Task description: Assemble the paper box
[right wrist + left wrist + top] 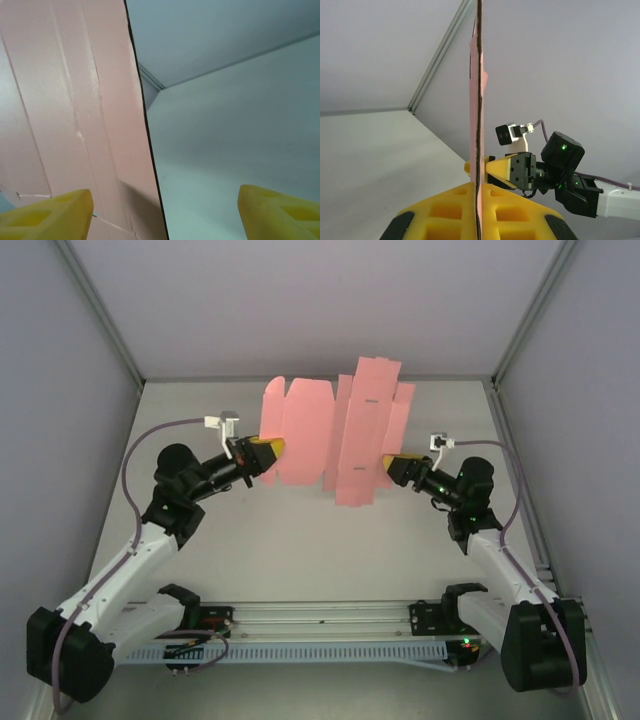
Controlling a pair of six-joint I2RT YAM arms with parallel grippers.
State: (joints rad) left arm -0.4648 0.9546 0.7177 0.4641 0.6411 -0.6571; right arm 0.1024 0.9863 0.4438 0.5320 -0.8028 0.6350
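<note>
Grey left wall: is rising bare from the left side of the table, with a metal frame post slanting up along its far corner.
White left arm: is reaching from the near left corner up and inward, a purple cable looping above it.
Yellow-tipped left gripper: is pinching the left edge of the paper box. In the left wrist view its fingers are pressing together on the card, seen edge-on, with no gap showing.
Pink paper box: is hanging as a flat die-cut sheet with flaps, upright between the two grippers over the far middle of the table. Whether its lower edge is touching the surface cannot be told.
Pale table: is lying matt and plain under the sheet, a metal rail running along its near edge between the arm bases.
Grey back wall: is closing the enclosure behind the sheet.
Yellow-tipped right gripper: is sitting at the sheet's right edge with jaws gaping wide. In the right wrist view the card is passing between its fingers, close to one and well apart from the other; nothing is being clamped.
White right arm: is angling in from the near right corner.
Grey right wall: is standing bare.
</note>
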